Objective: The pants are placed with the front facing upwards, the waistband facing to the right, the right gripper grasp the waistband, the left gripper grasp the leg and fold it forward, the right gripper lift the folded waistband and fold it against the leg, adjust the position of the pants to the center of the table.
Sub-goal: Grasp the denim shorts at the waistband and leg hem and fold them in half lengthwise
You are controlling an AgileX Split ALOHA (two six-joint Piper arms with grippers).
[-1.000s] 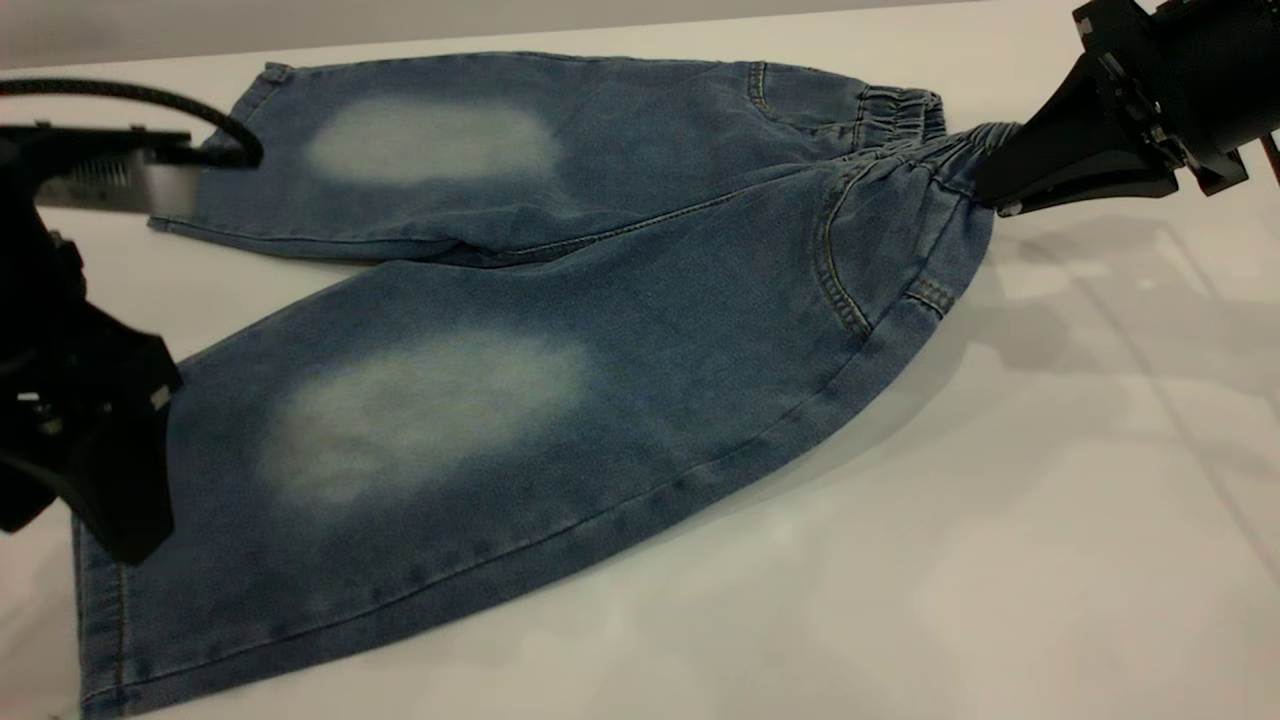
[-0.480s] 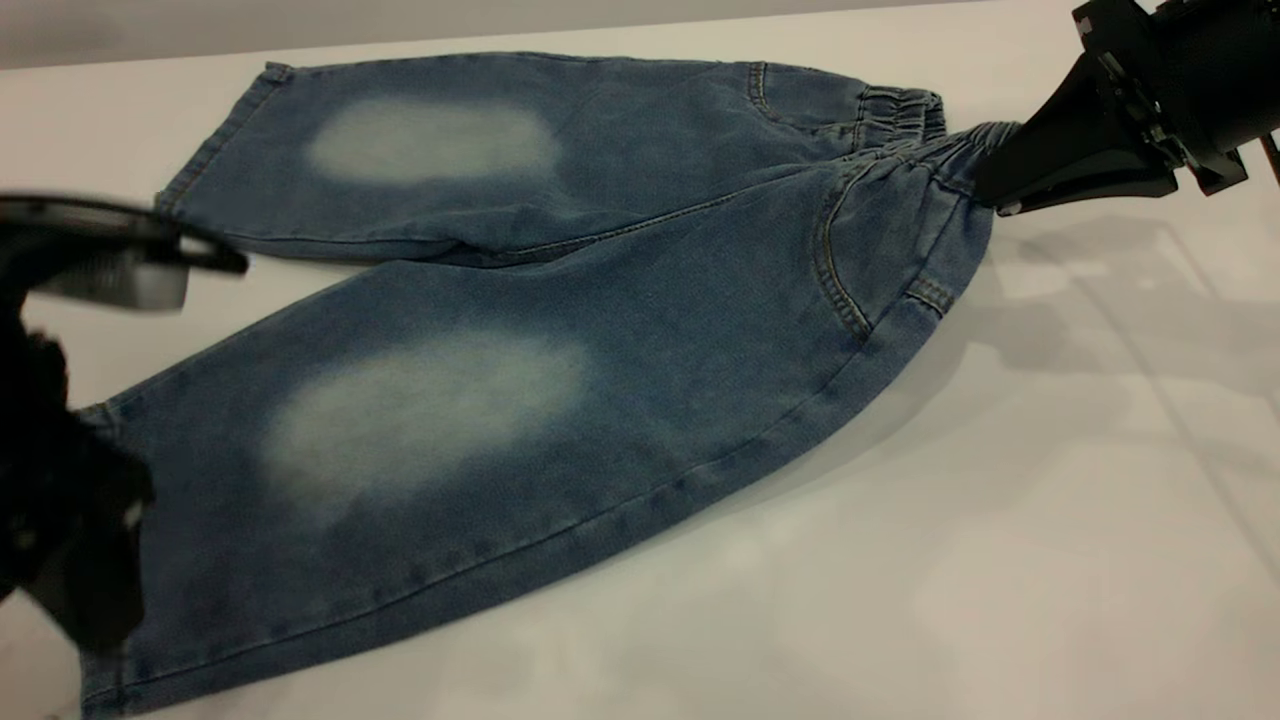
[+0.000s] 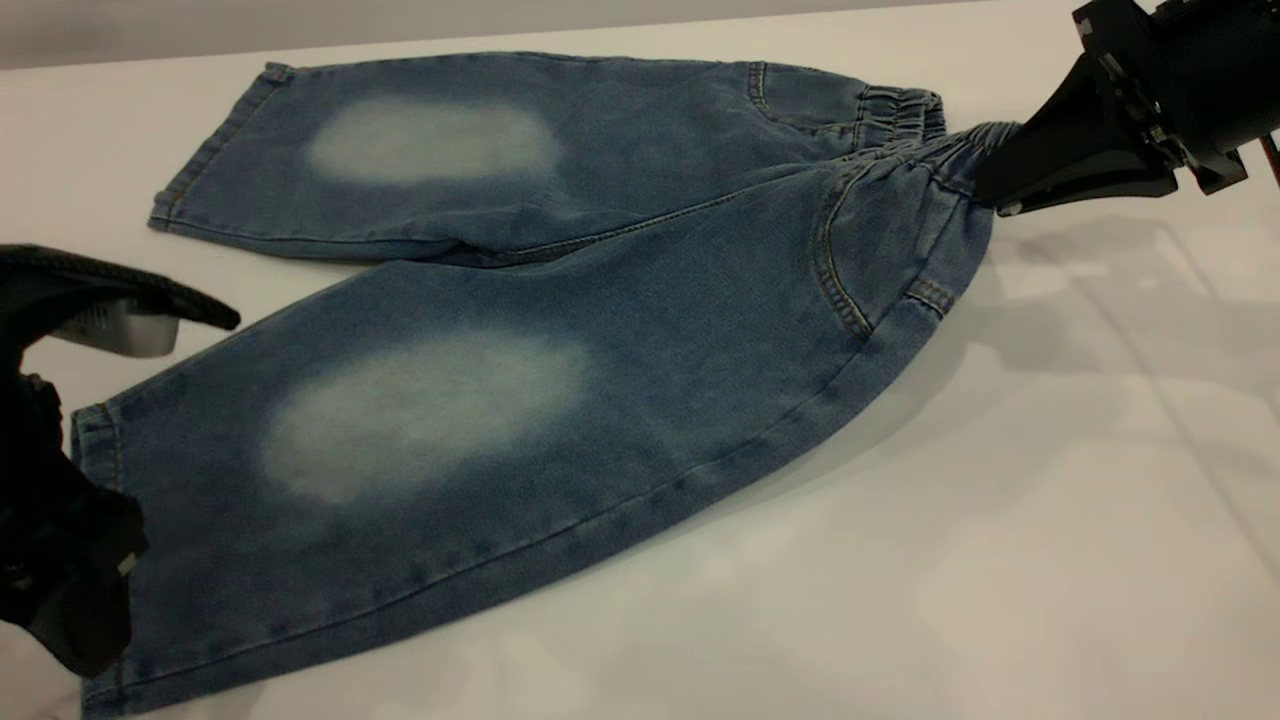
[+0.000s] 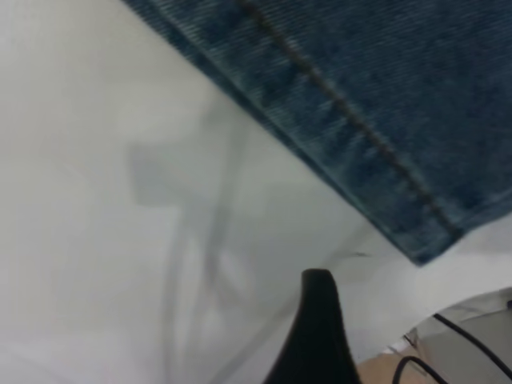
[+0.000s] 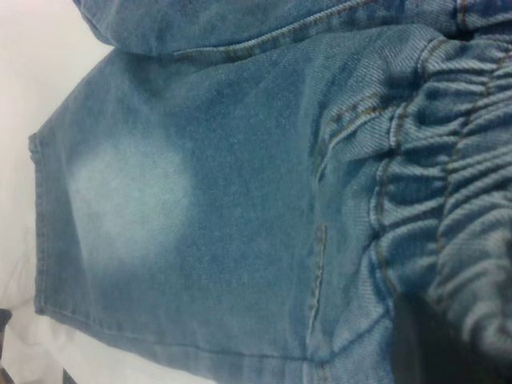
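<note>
The blue denim pants (image 3: 620,290) lie front up on the white table (image 3: 1000,560), waistband (image 3: 935,150) to the right. My right gripper (image 3: 990,190) is shut on the gathered waistband (image 5: 456,200) and holds that end slightly raised; its dark finger (image 5: 436,344) shows under the ruched cloth. The near leg (image 3: 400,430) and the far leg (image 3: 430,140) spread apart toward the left. My left gripper (image 3: 125,470) stands open at the near leg's hem cuff (image 3: 95,440), its fingers above the table and clear of the hem. In the left wrist view one black fingertip (image 4: 318,320) sits apart from the hem (image 4: 360,136).
Bare tabletop (image 3: 1050,450) stretches in front of and to the right of the pants. The table's far edge (image 3: 400,40) runs just behind the far leg. Cables and a table corner (image 4: 464,336) show in the left wrist view.
My left gripper has moved down and toward the front along the near leg's hem. The right gripper and the pants have stayed put.
</note>
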